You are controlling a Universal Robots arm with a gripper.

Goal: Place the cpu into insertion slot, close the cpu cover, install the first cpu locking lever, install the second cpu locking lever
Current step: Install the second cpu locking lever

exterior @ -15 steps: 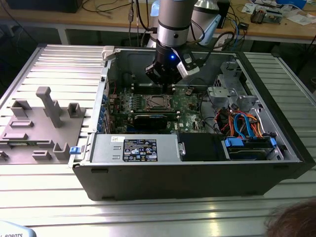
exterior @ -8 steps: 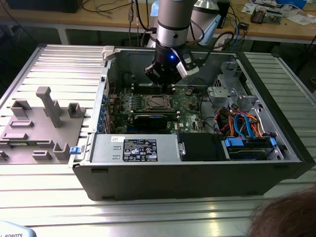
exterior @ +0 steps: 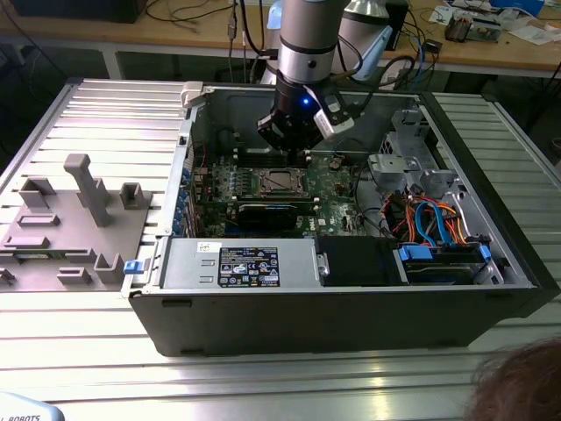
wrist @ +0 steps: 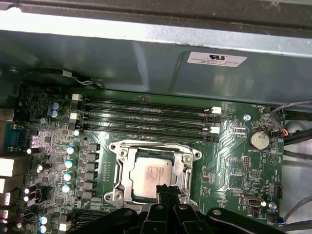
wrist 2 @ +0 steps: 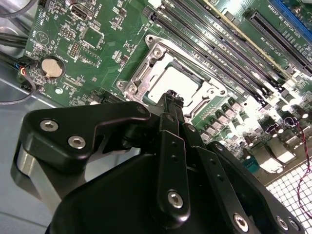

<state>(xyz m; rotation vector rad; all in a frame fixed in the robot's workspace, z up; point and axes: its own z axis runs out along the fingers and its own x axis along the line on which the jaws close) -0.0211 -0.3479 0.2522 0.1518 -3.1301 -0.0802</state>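
Now the pincer (exterior: pixel 294 145) hangs inside the open computer case (exterior: pixel 351 298), just above the green motherboard (exterior: pixel 337 180) and close over the slot (exterior: pixel 280 181), which sits near the board's middle in the exterior view. Seen in both wrist views, the fingers (wrist 2: pixel 171 105) are drawn together into one narrow black tip with nothing clamped between them, and that tip stands at the edge of the cpu (wrist: pixel 155 173), over the socket's rim; whether it touches the metal cannot be told. The cpu lies flat in the slot (wrist: pixel 153 170), its silver-grey top facing up, and the cover (wrist: pixel 124 168) lies down around it as a silvery frame with the chip showing through its cut-out. Beside the slot run the long black memory slots (wrist: pixel 146 114), between it and the grey case wall (wrist: pixel 146 63). On the other side of the slot a round coin battery (wrist: pixel 258 140) sits on the board. In the second wrist view the same battery (wrist 2: pixel 51 67) is well apart from the slot (wrist 2: pixel 175 80). Within the case, a grey power supply (exterior: pixel 237 263) lies along the near wall, and blue and orange cables (exterior: pixel 434 219) bunch toward the exterior view's right. The case rests on a ribbed metal counter (exterior: pixel 79 351), where a grey fixture (exterior: pixel 74 219) stands right beside the case.
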